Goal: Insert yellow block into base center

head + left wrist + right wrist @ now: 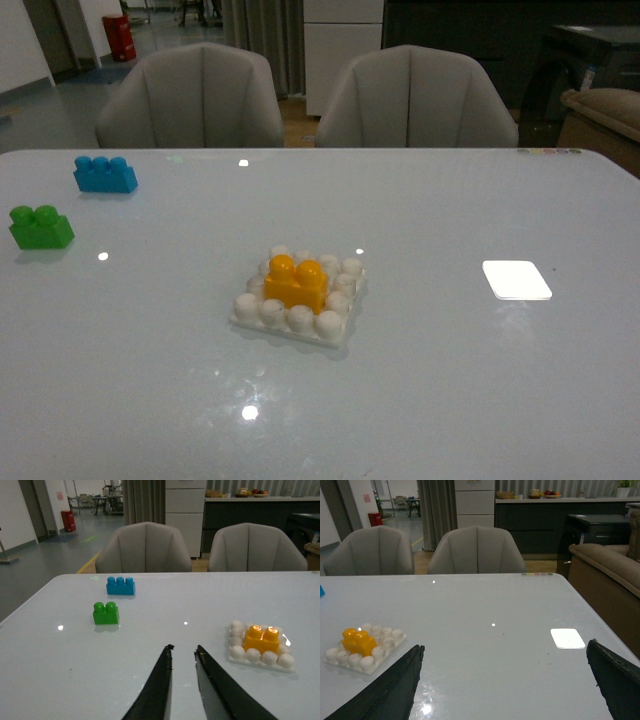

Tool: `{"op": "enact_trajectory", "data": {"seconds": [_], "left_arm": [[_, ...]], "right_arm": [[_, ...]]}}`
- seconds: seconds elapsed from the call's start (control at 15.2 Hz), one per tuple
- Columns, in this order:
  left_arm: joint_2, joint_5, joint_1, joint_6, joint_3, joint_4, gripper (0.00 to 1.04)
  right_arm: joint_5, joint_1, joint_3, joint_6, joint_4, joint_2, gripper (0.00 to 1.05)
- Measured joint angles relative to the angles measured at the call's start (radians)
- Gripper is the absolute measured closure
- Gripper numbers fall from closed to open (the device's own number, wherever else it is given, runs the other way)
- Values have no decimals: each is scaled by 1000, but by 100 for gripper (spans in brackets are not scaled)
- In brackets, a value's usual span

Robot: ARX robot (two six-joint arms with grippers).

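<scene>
the yellow block [296, 282] sits on the base [262, 318], over its middle studs, with white studs showing all round it; both lie near the centre of the surface [420, 380]. it looks seated, though from here i can't judge whether it's pressed fully down or only resting on the studs, and the far row of studs is partly hidden behind it.

the left gripper [182, 652] hangs clear of everything, released with a narrow gap, and holds nothing. the right gripper [505, 655] is spread wide, also empty, its fingertips in full view.

the risk i see: if the block is only perched, any nudge to the base from an arm could tip it off.

at ten o'clock from the base sit the green brick [40, 227] and blue brick [105, 174], close together; at three o'clock, a flat white patch [516, 280].
</scene>
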Motion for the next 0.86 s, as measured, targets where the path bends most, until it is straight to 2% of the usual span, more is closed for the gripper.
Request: {"op": "enact_trajectory", "data": {"seconds": [0.46, 0.86], "left_arm": [[0, 0, 0, 0, 0, 0, 6], [0, 0, 0, 1, 0, 0, 7]], "right_arm": [[0, 0, 0, 0, 0, 0, 6], [0, 0, 0, 0, 0, 0, 6]]}}
